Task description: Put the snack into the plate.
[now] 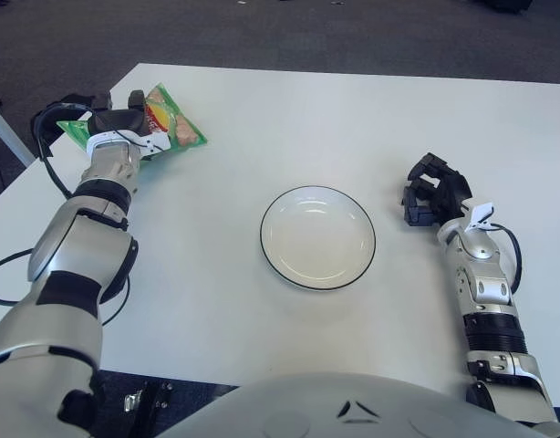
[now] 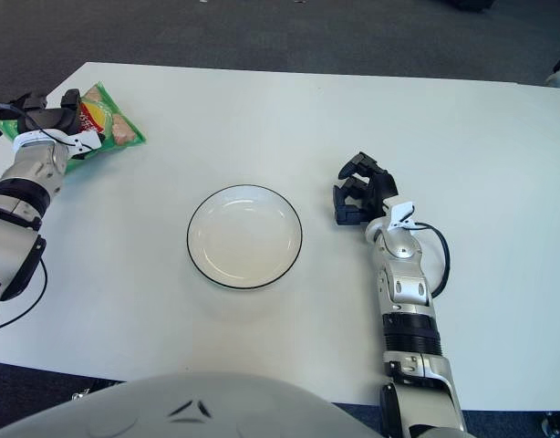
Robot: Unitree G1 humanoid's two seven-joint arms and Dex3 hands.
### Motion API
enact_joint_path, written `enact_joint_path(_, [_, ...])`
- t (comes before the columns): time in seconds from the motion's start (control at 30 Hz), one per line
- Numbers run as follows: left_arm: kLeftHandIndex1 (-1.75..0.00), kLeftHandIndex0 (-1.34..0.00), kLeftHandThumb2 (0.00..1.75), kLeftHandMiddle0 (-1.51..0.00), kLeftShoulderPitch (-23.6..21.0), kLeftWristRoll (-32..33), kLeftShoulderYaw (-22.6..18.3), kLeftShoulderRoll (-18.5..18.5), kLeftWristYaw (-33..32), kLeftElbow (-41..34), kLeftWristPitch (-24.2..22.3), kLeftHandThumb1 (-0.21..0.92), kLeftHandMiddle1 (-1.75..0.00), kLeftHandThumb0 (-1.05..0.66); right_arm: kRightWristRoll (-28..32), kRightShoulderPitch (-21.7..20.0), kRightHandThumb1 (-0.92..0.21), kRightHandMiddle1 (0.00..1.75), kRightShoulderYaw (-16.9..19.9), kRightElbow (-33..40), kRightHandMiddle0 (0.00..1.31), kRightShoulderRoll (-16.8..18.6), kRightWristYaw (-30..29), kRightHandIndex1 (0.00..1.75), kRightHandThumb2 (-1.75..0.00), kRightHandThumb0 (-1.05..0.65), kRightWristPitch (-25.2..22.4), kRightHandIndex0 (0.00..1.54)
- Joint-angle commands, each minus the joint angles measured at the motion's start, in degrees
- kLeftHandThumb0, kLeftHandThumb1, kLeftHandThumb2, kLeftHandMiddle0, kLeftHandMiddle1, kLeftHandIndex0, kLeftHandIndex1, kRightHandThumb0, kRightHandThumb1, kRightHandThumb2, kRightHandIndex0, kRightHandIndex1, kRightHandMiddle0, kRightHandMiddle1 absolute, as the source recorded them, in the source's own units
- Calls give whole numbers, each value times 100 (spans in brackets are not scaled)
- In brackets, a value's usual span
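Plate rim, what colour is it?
Black, a thin line around the round white plate; clearest in the left eye view.

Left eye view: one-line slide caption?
Left hand over the green snack bag at the table's far-left corner; empty plate centre, right hand idle beside it.

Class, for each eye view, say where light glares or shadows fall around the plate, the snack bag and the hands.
Left eye view: soft glare inside the plate; faint shadow beneath the snack bag under the left hand. Right eye view: small shadow by the curled right hand; white table evenly lit.
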State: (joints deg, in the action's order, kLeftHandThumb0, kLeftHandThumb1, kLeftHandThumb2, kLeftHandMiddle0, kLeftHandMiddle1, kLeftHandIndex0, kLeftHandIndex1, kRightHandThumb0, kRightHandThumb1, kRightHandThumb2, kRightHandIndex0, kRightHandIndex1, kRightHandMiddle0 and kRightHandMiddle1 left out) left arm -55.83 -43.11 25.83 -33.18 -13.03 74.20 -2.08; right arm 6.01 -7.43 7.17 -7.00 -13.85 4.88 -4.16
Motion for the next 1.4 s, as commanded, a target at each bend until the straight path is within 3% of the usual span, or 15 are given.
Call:
enact_joint_path(0.0, [0, 0, 98, 0, 43, 165, -71, 14, 213, -12, 14, 92, 0, -105, -175, 432, -9, 175, -230, -473, 54, 55, 139, 163, -154, -1, -436, 83])
enact_joint_path(0.4, [-3, -2, 94, 0, 253, 1358, -906, 40, 1067, -167, 348, 92, 0, -105, -205, 471, -10, 175, -386, -263, 54, -87, 198, 161, -153, -1, -601, 83])
enact_joint_path(0.73, [0, 0, 94, 0, 488, 1741, -1198, 41, 1674, 234, 743, 92, 0, -105, -193, 517, -10, 175, -421, -150, 54, -105, 202, 159, -152, -1, -647, 84])
enact_joint_path(1.07, [0, 0, 89, -2, 553, 1641, -1099, 25, 1946, 312, 735, 92, -1, -105, -196, 584, -11, 175, -431, 40, 54, -114, 183, 158, -151, -1, -747, 84])
enact_joint_path(1.27, [-2, -3, 88, -4, 689, 1463, -907, 124, 1580, 282, 797, 92, -2, -105, -189, 600, -11, 175, -427, 118, 54, -111, 177, 158, -151, -1, -817, 84])
enact_joint_path(1.37, [-24, -1, 87, -7, 766, 1168, -629, 168, 1141, 247, 874, 92, -8, -105, -206, 598, -11, 175, -434, 139, 54, -118, 168, 160, -152, -1, -852, 83])
